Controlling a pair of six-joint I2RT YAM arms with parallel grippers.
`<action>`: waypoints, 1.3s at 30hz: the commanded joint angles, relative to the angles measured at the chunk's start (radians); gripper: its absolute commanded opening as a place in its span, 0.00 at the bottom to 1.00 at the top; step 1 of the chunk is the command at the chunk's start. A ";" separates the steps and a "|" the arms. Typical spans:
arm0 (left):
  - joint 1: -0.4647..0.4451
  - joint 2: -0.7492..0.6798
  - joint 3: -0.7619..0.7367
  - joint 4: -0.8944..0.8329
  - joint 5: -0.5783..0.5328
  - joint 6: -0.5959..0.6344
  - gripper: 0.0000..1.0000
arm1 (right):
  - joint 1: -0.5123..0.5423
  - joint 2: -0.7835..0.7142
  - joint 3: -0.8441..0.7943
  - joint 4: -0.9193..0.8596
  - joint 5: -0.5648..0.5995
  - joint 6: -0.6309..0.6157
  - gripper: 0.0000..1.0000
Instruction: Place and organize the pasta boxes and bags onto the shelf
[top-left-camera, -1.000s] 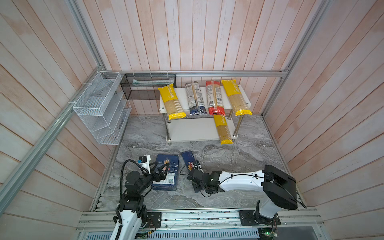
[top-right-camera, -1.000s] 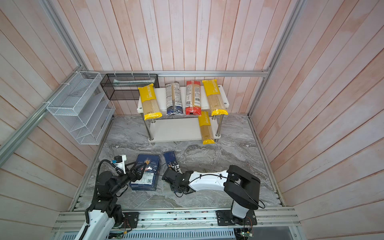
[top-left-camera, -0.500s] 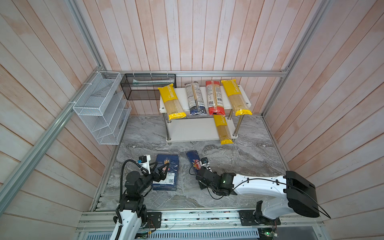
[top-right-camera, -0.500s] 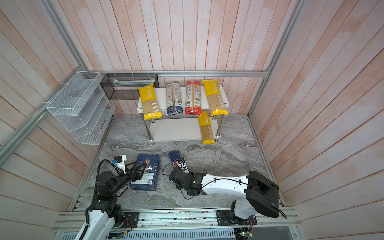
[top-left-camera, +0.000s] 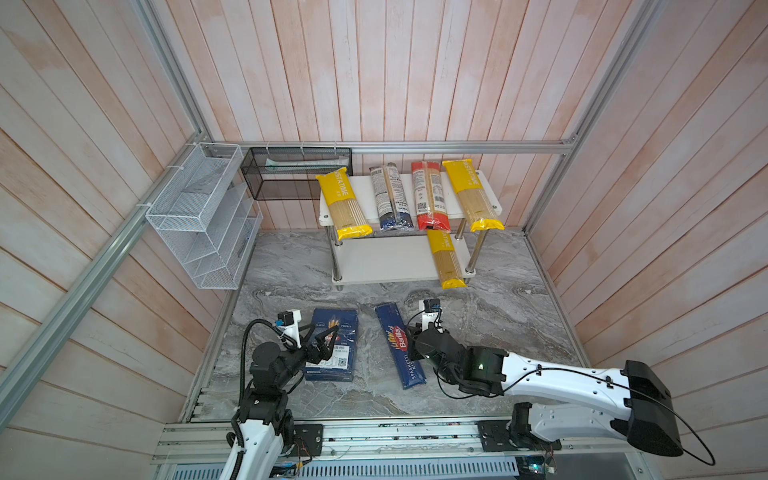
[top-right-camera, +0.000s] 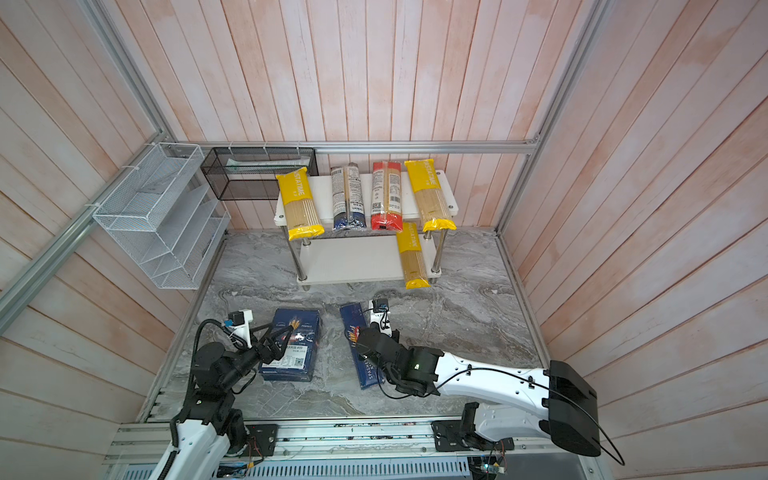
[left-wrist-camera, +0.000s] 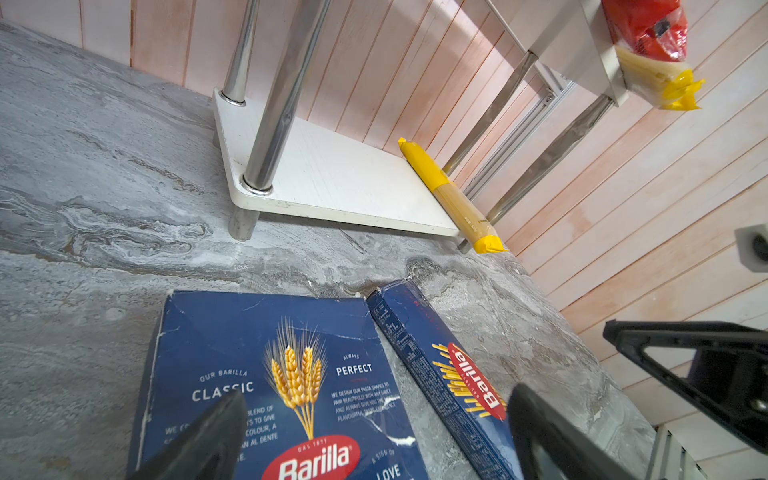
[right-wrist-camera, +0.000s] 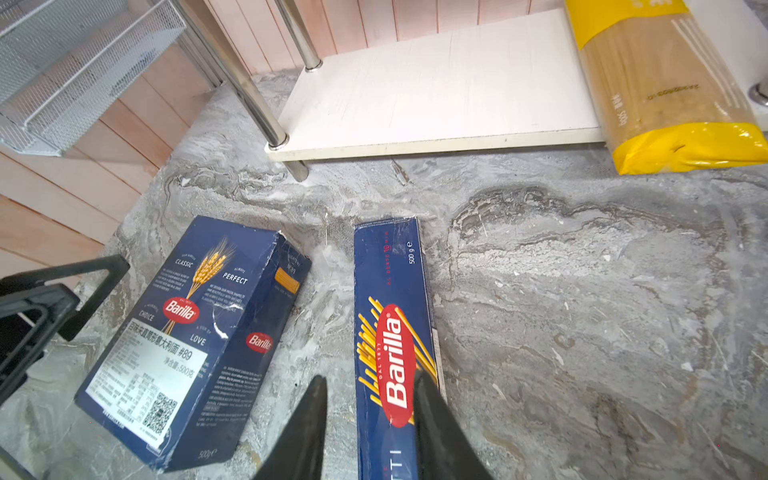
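- The shelf (top-left-camera: 382, 259) stood at the back wall. Its lower board was bare from the left end through the middle.
- One lower yellow PASTATIME bag (top-left-camera: 444, 259) lay at that board's right end, poking out past the front edge.
- Up top, four bags lay side by side: left yellow bag (top-left-camera: 343, 203), dark blue bag (top-left-camera: 392, 199), red bag (top-left-camera: 430, 197) and right yellow bag (top-left-camera: 471, 195). All of them overhung the front edge.
- A strip of bare grey tabletop (top-left-camera: 498, 324) ran between the shelf's front edge and the two boxes, with more bare tabletop off to the right.
- The wide Barilla box (top-left-camera: 340, 322) lay flat near the tabletop's left edge. The spaghetti box (top-left-camera: 390, 324) lay flat beside it, with a gap of tabletop between them.
- The left fingers (left-wrist-camera: 208, 440) were spread wide over the wide Barilla box and held nothing.
- The right fingers (right-wrist-camera: 432, 419) were partly apart. One was over the spaghetti box's face near a long edge, the other over the gap beside it.
- They were not clamped on the box; whether they touched it, I could not tell.
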 joint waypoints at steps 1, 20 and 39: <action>-0.005 -0.002 -0.012 0.018 -0.007 0.005 1.00 | -0.049 0.045 -0.013 -0.057 -0.110 -0.037 0.59; -0.008 -0.004 -0.011 0.017 -0.008 0.006 1.00 | -0.102 0.445 0.209 -0.183 -0.289 -0.199 0.91; -0.007 -0.003 -0.011 0.019 -0.008 0.006 1.00 | -0.131 0.548 0.160 -0.113 -0.307 -0.191 0.91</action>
